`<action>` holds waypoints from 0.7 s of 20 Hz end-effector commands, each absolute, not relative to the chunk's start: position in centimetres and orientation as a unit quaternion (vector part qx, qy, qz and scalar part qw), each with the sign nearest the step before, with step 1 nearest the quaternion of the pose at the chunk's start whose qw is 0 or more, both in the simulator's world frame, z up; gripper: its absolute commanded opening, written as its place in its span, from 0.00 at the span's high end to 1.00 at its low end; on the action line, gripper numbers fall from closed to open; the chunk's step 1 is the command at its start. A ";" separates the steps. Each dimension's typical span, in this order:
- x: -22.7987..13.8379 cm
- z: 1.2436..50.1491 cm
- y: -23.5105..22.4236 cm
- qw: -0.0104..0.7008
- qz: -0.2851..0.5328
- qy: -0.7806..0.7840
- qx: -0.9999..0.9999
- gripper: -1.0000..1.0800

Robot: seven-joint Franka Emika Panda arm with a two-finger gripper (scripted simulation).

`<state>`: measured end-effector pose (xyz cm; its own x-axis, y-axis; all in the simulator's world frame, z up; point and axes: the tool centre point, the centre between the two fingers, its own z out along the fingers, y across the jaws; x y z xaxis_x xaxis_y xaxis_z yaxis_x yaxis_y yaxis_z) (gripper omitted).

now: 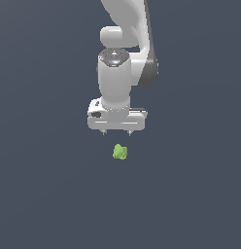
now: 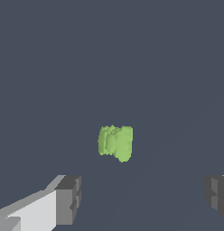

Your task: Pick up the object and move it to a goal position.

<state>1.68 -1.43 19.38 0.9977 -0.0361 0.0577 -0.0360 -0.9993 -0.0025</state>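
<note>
Nowhere any readable writing; object [image 1: 120,152] lumpy yellow-green blob, slightly taller than wide, lying apart just below gripper [image 1: 116,132]; fingers [image 2: 68,199] spread wide, holding nothing.

Yellow-green bumpy object [image 2: 115,142], apart from wide-spread claw [image 2: 143,198], grey fingertips [image 2: 68,200] flanking

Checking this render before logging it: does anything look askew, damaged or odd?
Nothing stands out. The yellow-green object sits alone and whole beneath the gripper, whose fingers are spread wide apart and clear of it.
</note>
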 end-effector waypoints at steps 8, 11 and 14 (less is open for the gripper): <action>1.7 19.4 -1.4 0.001 -0.029 0.018 -0.999 0.04; 1.7 19.4 -1.4 0.001 -0.029 0.018 -0.999 0.04; 1.6 19.3 -1.6 -0.002 -0.028 0.018 -0.999 0.04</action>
<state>1.66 -1.50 19.34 0.9977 -0.0361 0.0571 -0.0361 -0.9993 0.0001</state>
